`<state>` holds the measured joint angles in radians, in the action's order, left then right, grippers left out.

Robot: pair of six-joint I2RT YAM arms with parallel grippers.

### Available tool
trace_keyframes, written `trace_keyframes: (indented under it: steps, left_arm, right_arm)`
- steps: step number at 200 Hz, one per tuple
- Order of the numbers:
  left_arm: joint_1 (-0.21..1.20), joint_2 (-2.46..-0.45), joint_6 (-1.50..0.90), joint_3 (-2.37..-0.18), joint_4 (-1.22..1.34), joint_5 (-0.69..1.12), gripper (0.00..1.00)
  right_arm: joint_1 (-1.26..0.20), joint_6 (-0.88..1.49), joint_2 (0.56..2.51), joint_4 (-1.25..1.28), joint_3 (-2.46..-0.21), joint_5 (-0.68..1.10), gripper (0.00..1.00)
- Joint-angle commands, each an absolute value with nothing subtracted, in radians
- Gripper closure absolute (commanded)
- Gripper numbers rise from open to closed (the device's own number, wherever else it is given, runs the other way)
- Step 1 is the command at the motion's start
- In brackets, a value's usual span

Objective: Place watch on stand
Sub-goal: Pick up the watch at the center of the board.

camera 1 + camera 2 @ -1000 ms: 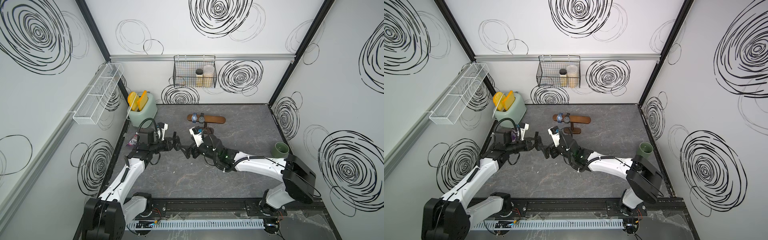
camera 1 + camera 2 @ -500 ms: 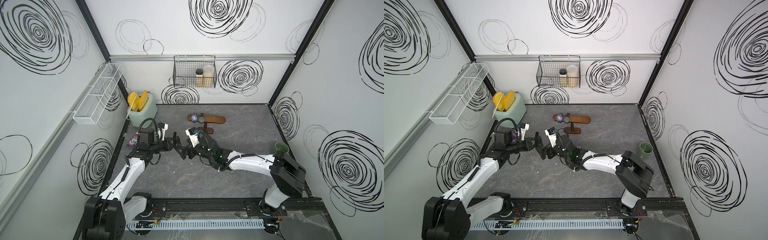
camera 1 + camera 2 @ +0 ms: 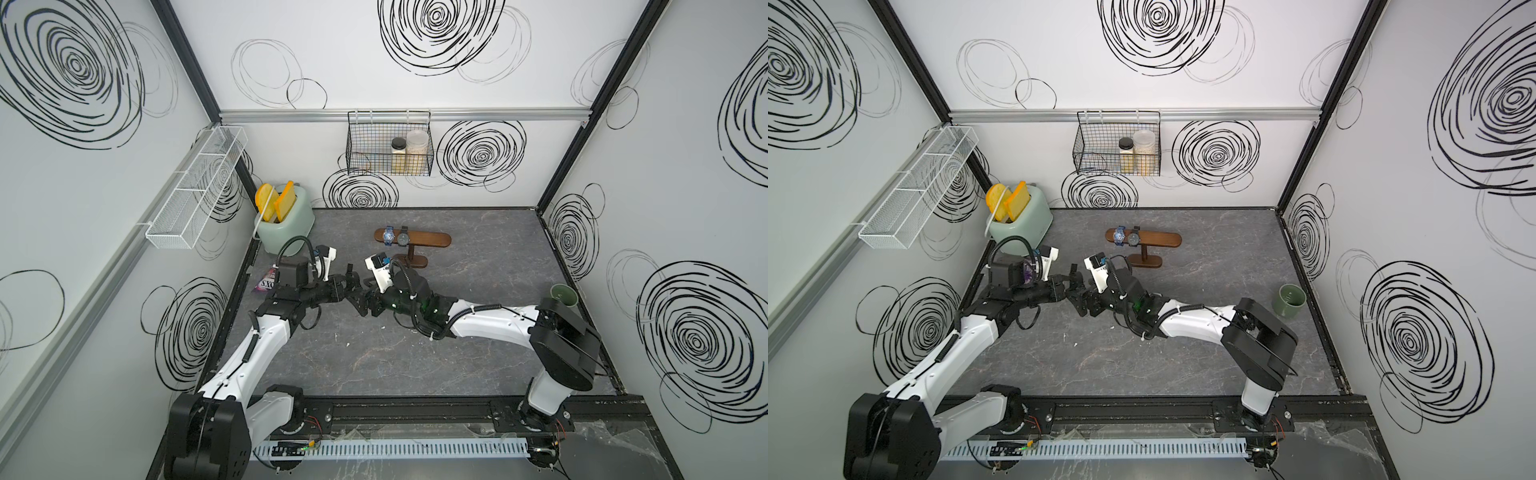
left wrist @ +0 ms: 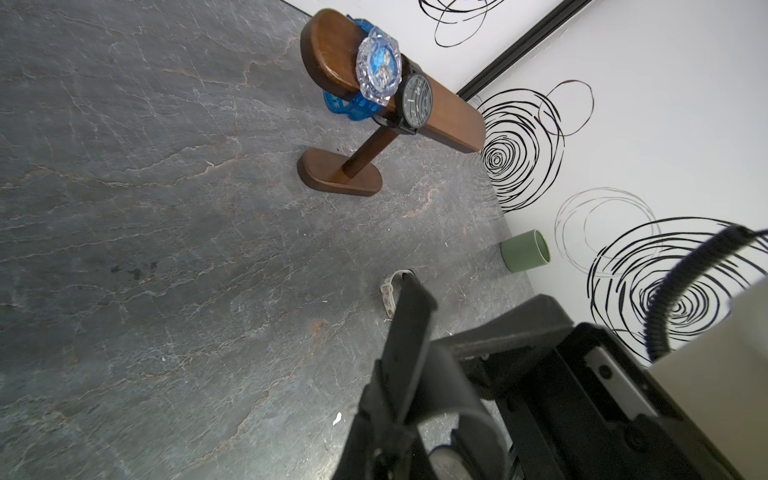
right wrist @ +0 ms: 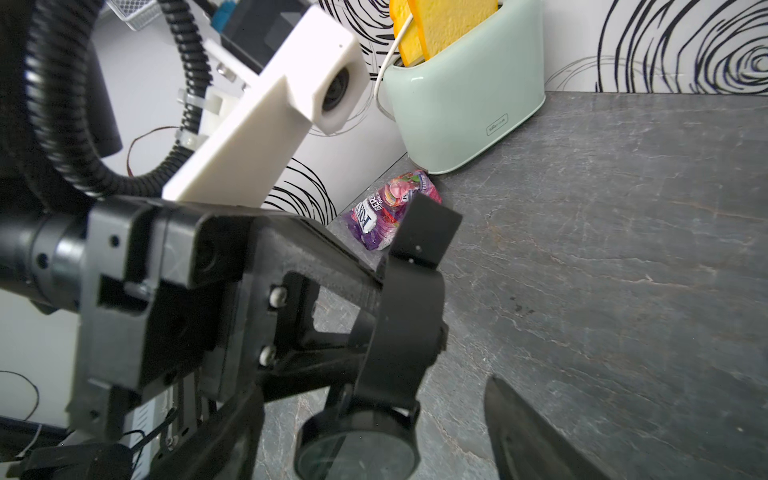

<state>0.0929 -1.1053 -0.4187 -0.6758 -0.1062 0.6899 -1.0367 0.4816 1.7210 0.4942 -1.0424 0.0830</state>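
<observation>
My left gripper (image 3: 354, 286) (image 4: 390, 419) is shut on the strap of a black watch (image 5: 357, 453), holding it above the table. The strap (image 4: 409, 332) loops upward and the round face hangs below. My right gripper (image 3: 365, 301) (image 5: 374, 386) is open and faces the left one. Its fingers (image 5: 523, 432) stand either side of the watch face without touching it. The dark brown stand (image 3: 428, 240) (image 4: 453, 120) is at the back. On its bar hang a blue watch (image 4: 379, 70) and a dark watch (image 4: 415, 102).
A mint toaster (image 3: 286, 222) (image 5: 465, 104) stands at the back left, with a purple candy bag (image 5: 390, 208) in front of it. A green cup (image 3: 563, 295) (image 4: 525, 251) sits by the right wall. A white strap (image 4: 388, 291) lies on the table. A wire basket (image 3: 388, 145) hangs on the back wall.
The right gripper has moved left to the left gripper and now stands around the held watch, its jaws slightly narrower. The left arm has stayed still, shut on the strap.
</observation>
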Motion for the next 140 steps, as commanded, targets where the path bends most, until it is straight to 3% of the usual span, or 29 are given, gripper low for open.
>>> trace_keyframes:
  steps: [1,41,89,113,140]
  left_arm:
    - [0.1,-1.107,-0.421,-0.673,-0.067,0.707,1.0]
    - [0.099,-1.107,-0.42,-0.673,-0.068,0.703,1.0]
    - [0.1,-1.106,-0.421,-0.672,-0.07,0.701,1.0]
    - [0.1,-1.106,-0.421,-0.673,-0.07,0.703,1.0]
    - [0.099,-1.106,-0.419,-0.673,-0.072,0.702,1.0]
  right_arm:
    - [-1.042,0.501,1.742,0.514,-1.076,0.112,0.23]
    - [-1.043,0.512,1.749,0.524,-1.066,0.12,0.37]
    - [-1.043,0.534,1.747,0.529,-1.037,0.13,0.34]
    - [-1.044,0.54,1.749,0.537,-1.028,0.139,0.42]
    - [-1.045,0.544,1.747,0.526,-1.023,0.143,0.39]
